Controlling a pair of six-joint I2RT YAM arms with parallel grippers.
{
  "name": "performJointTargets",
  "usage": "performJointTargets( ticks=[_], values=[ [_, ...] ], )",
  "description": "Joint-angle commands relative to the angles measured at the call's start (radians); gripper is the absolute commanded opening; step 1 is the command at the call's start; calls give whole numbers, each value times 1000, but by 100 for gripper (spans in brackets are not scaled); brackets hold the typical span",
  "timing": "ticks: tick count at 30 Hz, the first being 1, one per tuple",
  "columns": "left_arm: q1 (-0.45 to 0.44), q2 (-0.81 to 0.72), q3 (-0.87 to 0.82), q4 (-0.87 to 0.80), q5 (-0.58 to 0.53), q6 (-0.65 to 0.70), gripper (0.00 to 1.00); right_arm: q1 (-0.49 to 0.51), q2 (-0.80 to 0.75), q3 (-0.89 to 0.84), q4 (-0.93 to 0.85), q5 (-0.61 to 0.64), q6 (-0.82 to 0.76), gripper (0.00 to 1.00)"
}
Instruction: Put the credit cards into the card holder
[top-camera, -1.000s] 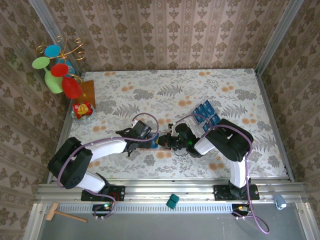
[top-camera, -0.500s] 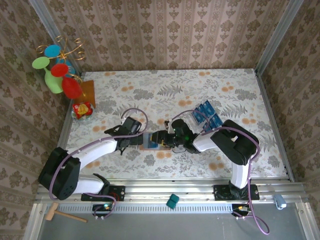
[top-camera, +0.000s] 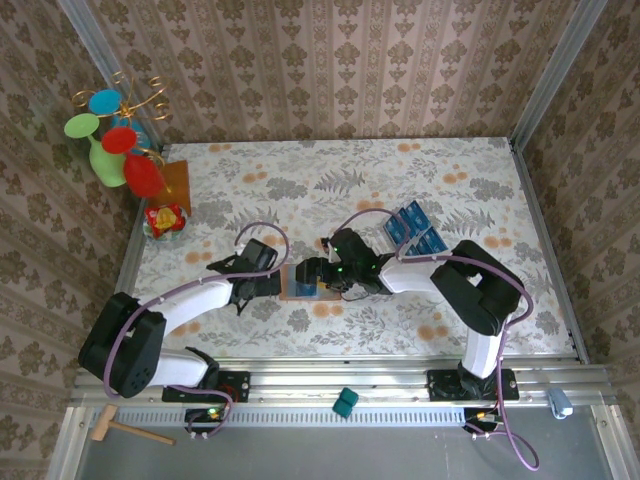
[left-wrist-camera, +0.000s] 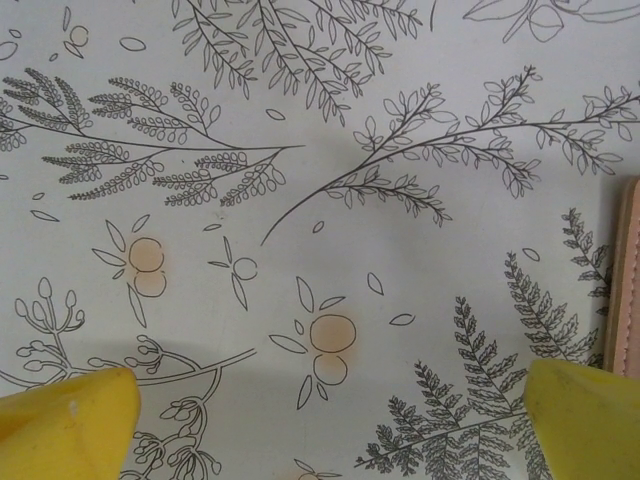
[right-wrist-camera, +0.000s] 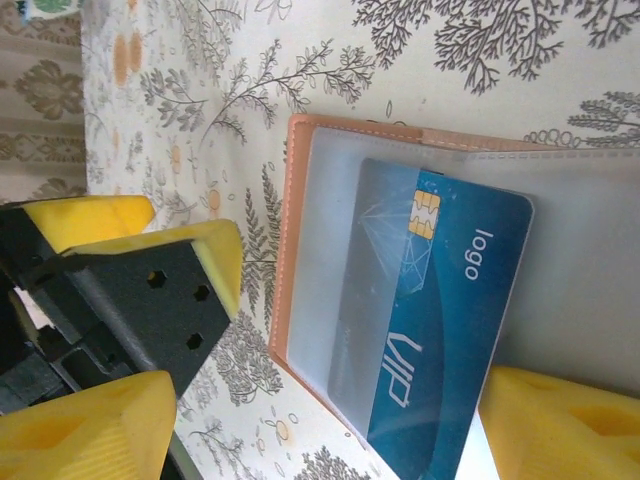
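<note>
A blue card (right-wrist-camera: 440, 320) lies partly inside the card holder (right-wrist-camera: 290, 250) (flat on the tabletop (left-wrist-camera: 300, 150)). The right fingers (right-wrist-camera: 560, 425) and left fingers (left-wrist-camera: 70, 420) both gape wide, empty.

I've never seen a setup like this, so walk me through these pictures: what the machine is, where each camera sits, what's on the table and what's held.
Two robot arms, each ending in a two-finger gripper. The overhead view looks down on the table; the other two come from cameras on the wrists. The left gripper and right gripper are both open, holding nothing. Between them lies a wallet with a blue card partly slid in. More cards lie farther right.
</note>
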Motion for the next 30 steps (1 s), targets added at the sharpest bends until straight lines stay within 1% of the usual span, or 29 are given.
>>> performJointTargets(
  ticks=[1,6,10,12,14,17,18,19,21,24,30],
  values=[
    [10,-5,-21,7,4,-32,100,3,-43,46,-159,44,-72,81],
    [15,-1,-33,8,4,-44,100,4,-85,99,-280,73,-135,81],
    [15,-2,-41,3,-11,-63,100,3,-104,132,-389,141,-183,78],
    [15,-3,-43,-5,-26,-81,100,4,-94,163,-467,189,-209,74],
    [15,-4,-43,-16,-47,-99,100,3,-75,197,-539,236,-238,65],
    [15,-7,-42,-26,-69,-114,100,8,-45,231,-609,302,-273,44],
    [15,-8,-41,-28,-71,-116,100,8,-34,241,-623,315,-282,35],
    [15,-9,-40,-27,-72,-114,100,8,-22,250,-637,326,-289,30],
    [15,-3,-37,-26,-70,-113,100,12,-3,263,-645,334,-300,23],
    [15,5,-35,-19,-63,-103,100,19,24,282,-649,333,-308,17],
    [15,22,-31,-10,-48,-89,100,38,72,318,-652,326,-311,17]
  ],
)
